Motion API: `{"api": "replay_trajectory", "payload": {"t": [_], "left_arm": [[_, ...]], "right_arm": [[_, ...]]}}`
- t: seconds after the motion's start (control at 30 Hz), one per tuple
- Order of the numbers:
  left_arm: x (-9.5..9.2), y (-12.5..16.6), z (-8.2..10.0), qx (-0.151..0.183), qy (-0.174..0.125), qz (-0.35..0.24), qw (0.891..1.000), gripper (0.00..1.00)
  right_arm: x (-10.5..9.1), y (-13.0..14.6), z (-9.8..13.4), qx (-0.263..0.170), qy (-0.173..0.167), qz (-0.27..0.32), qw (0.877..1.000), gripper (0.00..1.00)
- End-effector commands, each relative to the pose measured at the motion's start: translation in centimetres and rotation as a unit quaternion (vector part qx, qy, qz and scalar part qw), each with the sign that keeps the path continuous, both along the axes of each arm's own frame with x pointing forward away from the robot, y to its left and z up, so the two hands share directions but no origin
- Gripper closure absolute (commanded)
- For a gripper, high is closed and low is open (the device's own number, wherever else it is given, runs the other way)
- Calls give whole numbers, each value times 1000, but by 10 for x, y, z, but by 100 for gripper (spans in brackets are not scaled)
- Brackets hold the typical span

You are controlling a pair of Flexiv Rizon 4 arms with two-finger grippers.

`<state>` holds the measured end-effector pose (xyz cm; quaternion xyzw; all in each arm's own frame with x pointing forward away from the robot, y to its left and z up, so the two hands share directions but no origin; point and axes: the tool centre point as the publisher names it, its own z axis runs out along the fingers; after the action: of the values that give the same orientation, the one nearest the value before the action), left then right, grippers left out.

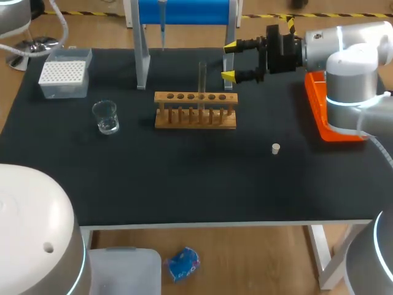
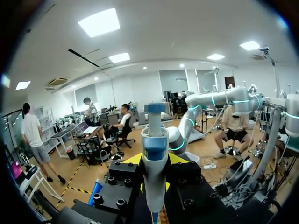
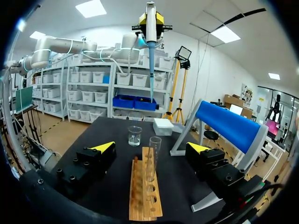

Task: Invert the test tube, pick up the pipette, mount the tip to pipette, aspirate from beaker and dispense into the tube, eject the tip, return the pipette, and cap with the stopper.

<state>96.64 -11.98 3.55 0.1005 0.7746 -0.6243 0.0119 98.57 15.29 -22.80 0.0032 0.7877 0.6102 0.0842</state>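
A: Pipette [image 2: 153, 140] position?
B: Clamped in the left gripper [image 2: 154, 161], held high over the surface [image 1: 184, 184].
A: And the right gripper [image 1: 229, 61]?
B: Fingers are spread apart — nothing is held. The test tube [image 1: 202, 77] is seen upright in the wooden rack [image 1: 195, 114] just ahead; the beaker [image 1: 106, 117] is set beside the rack, and the stopper [image 1: 276, 148] lies apart.

I'm over a black table [image 1: 184, 178] on white legs [image 1: 319, 258], with wood floor [image 1: 258, 258] showing under its near edge. Past the far edge, yellow-and-black tape [image 1: 92, 13] runs along the floor. Overhead there's a white ceiling [image 2: 177, 42] with bright square light panels [image 2: 99, 22]. The walls [image 3: 205, 65] are white. Off to the left stand shelves [image 3: 88, 93], packed with white and blue bins [image 3: 122, 100].
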Motion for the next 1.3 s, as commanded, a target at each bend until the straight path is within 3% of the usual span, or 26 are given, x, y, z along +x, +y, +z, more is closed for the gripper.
{"api": "replay_trajectory", "payload": {"t": [0.03, 0.4, 0.53, 0.7, 0.83, 1.3], "left_arm": [[0, 1, 1, 2, 0, -1, 1000, 100], [0, 1, 1, 2, 0, -1, 1000, 100], [4, -18, 6, -3, -1, -8, 1000, 100], [12, -48, 12, -3, 24, -16, 1000, 100], [20, -69, 14, -11, 28, -24, 999, 100], [36, -83, -4, -24, 64, -27, 997, 100]], "right_arm": [[0, 0, 0, 0, 0, 0, 1000, 0], [0, 0, 0, 0, 0, 0, 1000, 0], [0, 0, 0, 0, 0, 0, 1000, 0], [0, 0, 0, 0, 0, 0, 1000, 0], [0, 0, 0, 0, 0, 0, 1000, 0], [0, 0, 0, 0, 0, 0, 1000, 0]]}}
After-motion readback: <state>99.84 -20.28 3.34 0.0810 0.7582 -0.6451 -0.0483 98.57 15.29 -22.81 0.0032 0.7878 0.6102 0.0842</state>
